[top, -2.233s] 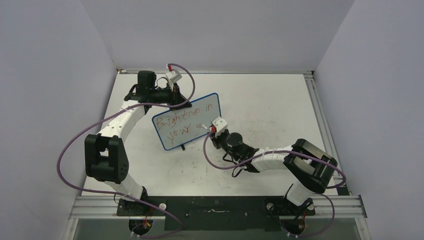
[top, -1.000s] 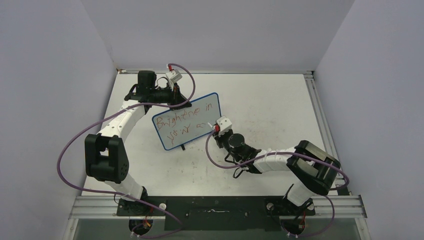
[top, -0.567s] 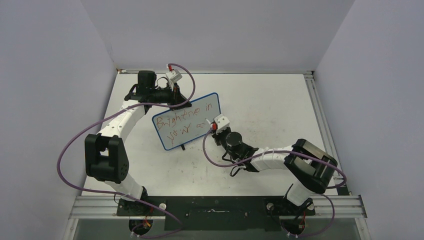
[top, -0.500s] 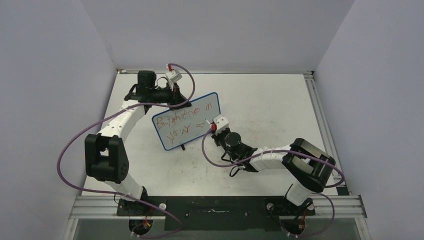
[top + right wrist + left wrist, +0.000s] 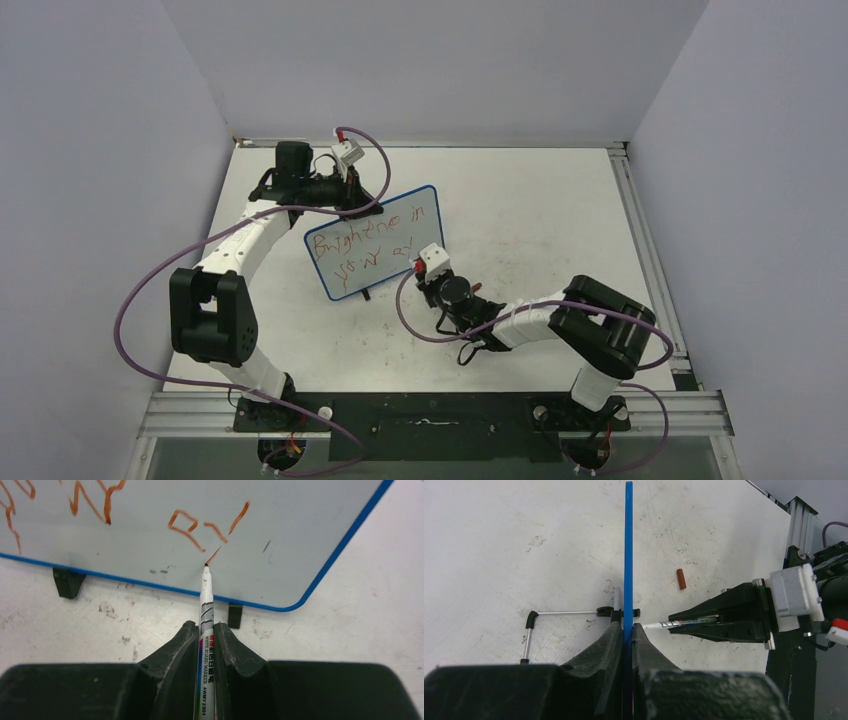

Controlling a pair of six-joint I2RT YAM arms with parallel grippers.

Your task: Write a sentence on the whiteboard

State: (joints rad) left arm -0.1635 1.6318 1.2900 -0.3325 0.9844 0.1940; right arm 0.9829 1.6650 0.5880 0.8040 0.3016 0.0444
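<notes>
Lowered since half a second ago, the right gripper [image 5: 421, 263] is sitting nearer the whiteboard's [image 5: 400, 262] lower right corner. Its fingers are clamping a white whiteboard marker [image 5: 205, 611] whose tip is touching the board at the foot of a newly added slanted stroke. The whiteboard is standing on edge on its black feet [image 5: 68, 581] left of centre on the white tabletop [image 5: 540, 210], carrying the red sentence [image 5: 372, 238] in two lines. The left gripper [image 5: 628, 630] is pinching its blue-framed far edge, and a small reddish-brown cylinder [image 5: 681, 579] is lying apart on the table.
</notes>
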